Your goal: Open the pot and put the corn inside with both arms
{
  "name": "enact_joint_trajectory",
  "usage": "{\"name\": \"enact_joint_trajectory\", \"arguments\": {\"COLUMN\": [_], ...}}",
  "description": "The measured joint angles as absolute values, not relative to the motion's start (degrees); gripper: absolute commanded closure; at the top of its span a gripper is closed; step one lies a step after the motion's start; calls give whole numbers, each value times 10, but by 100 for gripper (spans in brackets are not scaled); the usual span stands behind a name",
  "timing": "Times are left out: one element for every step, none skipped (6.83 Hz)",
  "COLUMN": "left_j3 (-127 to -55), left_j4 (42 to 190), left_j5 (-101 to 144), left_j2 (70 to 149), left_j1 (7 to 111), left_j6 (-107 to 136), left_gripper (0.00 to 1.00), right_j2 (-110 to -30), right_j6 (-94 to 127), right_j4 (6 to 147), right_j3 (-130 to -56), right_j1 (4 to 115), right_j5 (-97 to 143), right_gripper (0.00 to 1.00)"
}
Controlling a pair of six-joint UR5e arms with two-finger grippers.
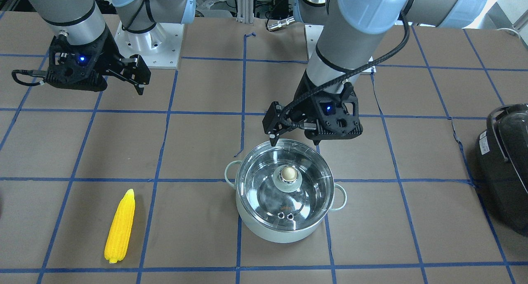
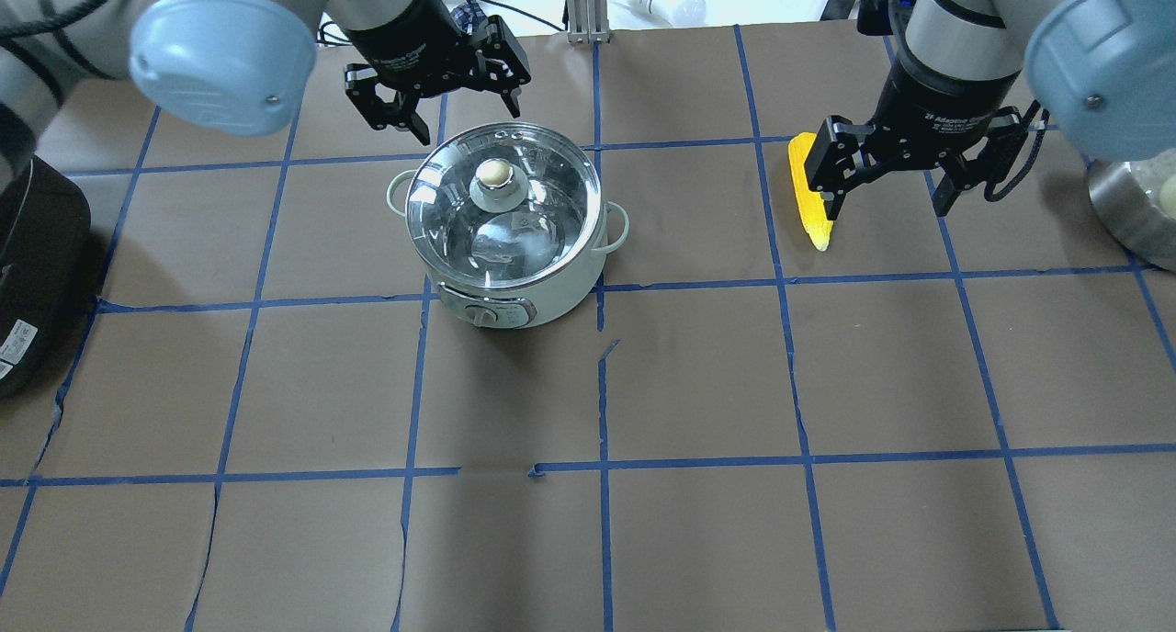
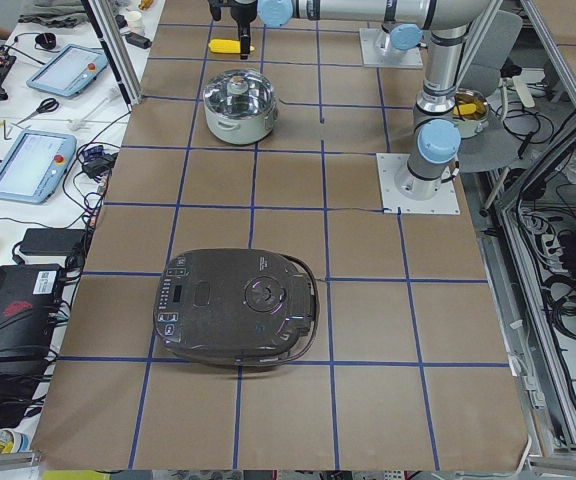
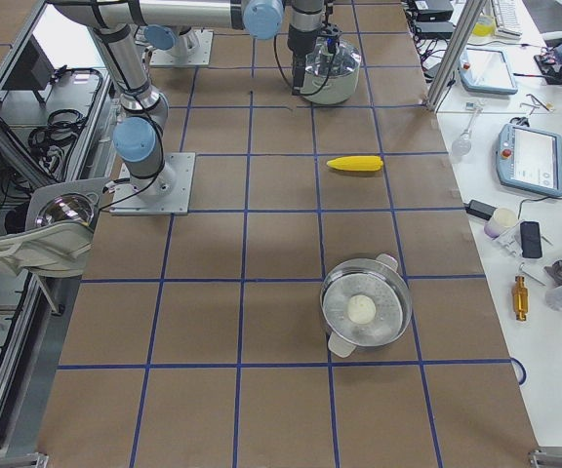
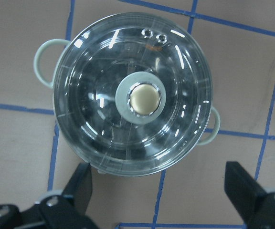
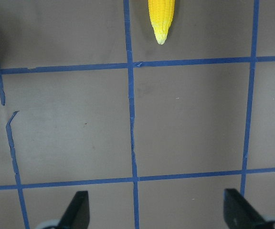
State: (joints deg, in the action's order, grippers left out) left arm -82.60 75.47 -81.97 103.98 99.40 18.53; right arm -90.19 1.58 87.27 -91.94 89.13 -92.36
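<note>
The pot (image 1: 284, 231) stands on the brown papered table (image 1: 198, 152) with its glass lid (image 1: 307, 195) on and the round knob (image 1: 288, 174) upright in the middle. The left gripper (image 1: 295, 142) hangs in the air over the pot with its jaws spread wide and nothing between them. It touches neither the lid nor the knob. In the left wrist view both fingers (image 5: 80, 187) show at the bottom edge. The whole lidded pot lies ahead of them, with the knob about midway between the two.

The corn (image 1: 120, 226) lies flat on the table, well apart from the pot on the robot's right side, with its pale tapered tip pointing toward the robot. The right gripper (image 2: 884, 196) is raised above the table, its jaws also spread and empty. In the right wrist view only the corn's tip shows at the top edge, well ahead of the fingers. In the overhead view one finger overlaps the cob, but the front-facing view shows the gripper clear of it.

A black appliance (image 1: 507, 164) sits at the table's end on the robot's left.
</note>
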Motion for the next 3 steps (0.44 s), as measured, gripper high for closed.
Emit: {"name": "enact_joint_trajectory", "arguments": {"left_j3": [-828,-830,-830], "left_j4": [739,720,700], "left_j5": [-830,-838,-847], "left_j2": [1065,1088,1109], "left_j1": [999,1001,1003], "left_j6": [177,168,163], "left_gripper": [0,0,0], "right_j2": [-901,-898,-887], "right_j6": [13,7,5], "right_j4": [880,893,904], "right_j3": [-920,-922,-925], "right_j1": [888,884,878], "right_j5": [-924,-927,-929], "right_gripper": [0,0,0]}}
